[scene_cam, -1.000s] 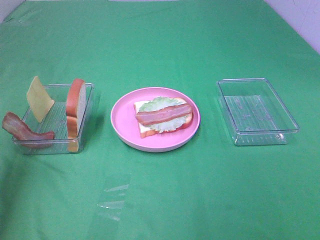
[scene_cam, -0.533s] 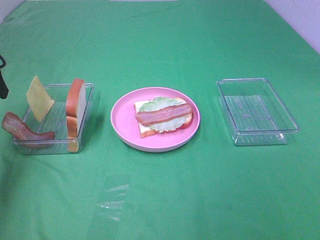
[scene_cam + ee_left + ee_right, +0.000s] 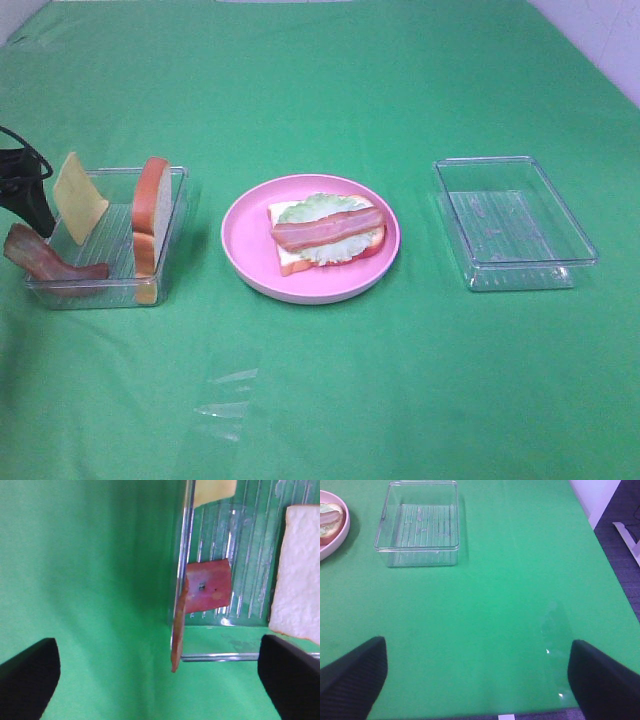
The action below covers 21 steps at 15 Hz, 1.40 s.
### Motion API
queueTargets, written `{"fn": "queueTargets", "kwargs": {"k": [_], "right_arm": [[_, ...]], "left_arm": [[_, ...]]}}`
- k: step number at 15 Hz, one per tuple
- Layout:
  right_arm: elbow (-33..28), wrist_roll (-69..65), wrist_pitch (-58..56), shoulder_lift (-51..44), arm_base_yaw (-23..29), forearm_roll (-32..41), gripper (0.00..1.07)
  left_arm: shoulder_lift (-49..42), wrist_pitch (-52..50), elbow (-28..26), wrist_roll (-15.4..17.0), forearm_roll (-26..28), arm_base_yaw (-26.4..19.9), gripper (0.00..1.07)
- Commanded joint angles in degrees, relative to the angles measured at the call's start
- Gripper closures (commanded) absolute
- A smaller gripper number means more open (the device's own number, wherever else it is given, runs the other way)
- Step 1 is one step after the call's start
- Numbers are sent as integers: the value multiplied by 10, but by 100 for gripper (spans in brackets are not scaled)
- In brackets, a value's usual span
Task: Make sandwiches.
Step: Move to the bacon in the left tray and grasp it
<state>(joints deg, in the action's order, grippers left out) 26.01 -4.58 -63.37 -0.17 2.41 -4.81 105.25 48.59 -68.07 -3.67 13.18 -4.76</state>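
On the pink plate (image 3: 243,238) lies a half-built sandwich: a bread slice (image 3: 288,258), a lettuce leaf (image 3: 320,208) and a bacon strip (image 3: 328,229) on top. The left clear tray (image 3: 100,295) holds a leaning yellow cheese square (image 3: 80,198), upright bread slices (image 3: 152,212) and a second bacon strip (image 3: 45,258) draped over its wall. My left gripper (image 3: 30,200) hangs open just outside that tray's left side. In the left wrist view the gripper (image 3: 160,680) straddles the tray wall (image 3: 185,540) and the bacon (image 3: 205,587). My right gripper (image 3: 479,680) is open over bare cloth.
An empty clear tray (image 3: 510,225) stands at the right, also seen in the right wrist view as the tray (image 3: 417,522). Green cloth covers the table. The table's right edge (image 3: 605,560) borders a dark floor.
My left gripper has come into the exterior view from the left edge and now sits beside the left tray. The food pieces have not moved.
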Motion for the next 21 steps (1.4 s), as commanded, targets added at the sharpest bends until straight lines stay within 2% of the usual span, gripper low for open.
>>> {"fn": "queueTargets", "kwargs": {"k": [1, 6, 8, 10, 11, 15, 16, 17, 18, 21], "right_arm": [[-2, 5, 3, -15, -2, -2, 12], [-2, 5, 3, -15, -2, -1, 12], [-2, 5, 3, -15, -2, -1, 12], [-2, 5, 3, -15, -2, -1, 12], [-2, 5, 3, -15, -2, -1, 12], [-2, 5, 3, -15, -2, -1, 12], [-2, 5, 3, -15, -2, -1, 12], [-2, 5, 3, -15, -2, -1, 12], [-2, 5, 3, -15, -2, -1, 12], [-2, 5, 3, -15, -2, -1, 12]], "left_arm": [[14, -11, -2, -3, 7, 3, 6], [34, -14, -2, -16, 17, 3, 6], [34, -13, -2, -16, 23, 3, 11], [34, -13, -2, -15, 28, 3, 26], [34, -12, -2, -14, 36, 3, 38], [36, -17, -2, -13, 42, 3, 51], [36, -17, -2, 2, 42, 3, 70], [36, -18, -2, 3, 42, 3, 76], [36, -19, -2, 11, 42, 3, 87], [36, -34, -2, 53, 42, 3, 106]]}}
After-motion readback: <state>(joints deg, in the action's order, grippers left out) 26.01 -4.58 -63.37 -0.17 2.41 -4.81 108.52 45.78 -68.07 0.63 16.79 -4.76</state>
